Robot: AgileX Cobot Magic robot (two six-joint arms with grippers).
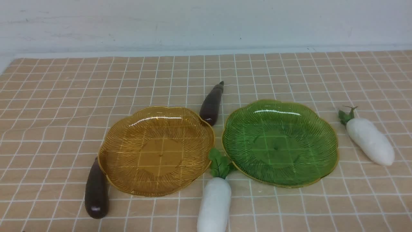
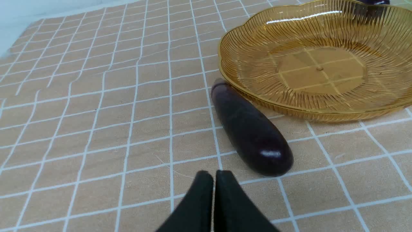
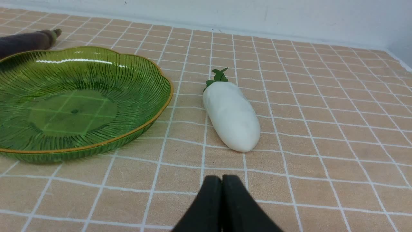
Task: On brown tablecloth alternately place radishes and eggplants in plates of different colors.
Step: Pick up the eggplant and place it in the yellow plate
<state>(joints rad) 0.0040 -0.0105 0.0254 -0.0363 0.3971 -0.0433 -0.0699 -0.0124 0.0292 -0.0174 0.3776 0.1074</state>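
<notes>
The amber plate (image 1: pixel 157 151) lies left and the green plate (image 1: pixel 280 143) right, side by side on the brown tablecloth (image 1: pixel 64 112). The near-left eggplant (image 1: pixel 96 191) touches the amber rim. The far eggplant (image 1: pixel 211 103) lies at the far gap between the plates. The middle radish (image 1: pixel 215 206) lies at the near gap, its leaves against the green rim. The right radish (image 1: pixel 370 141) lies apart. The left claw (image 2: pixel 214 176) is closed just short of the near-left eggplant. The right claw (image 3: pixel 222 180), also closed, hangs near the right radish.

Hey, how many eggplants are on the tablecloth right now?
2. The near eggplant lies at the amber plate's left rim. The far eggplant lies between the amber plate and the green plate, at their far side. Nothing seems hidden.
</notes>
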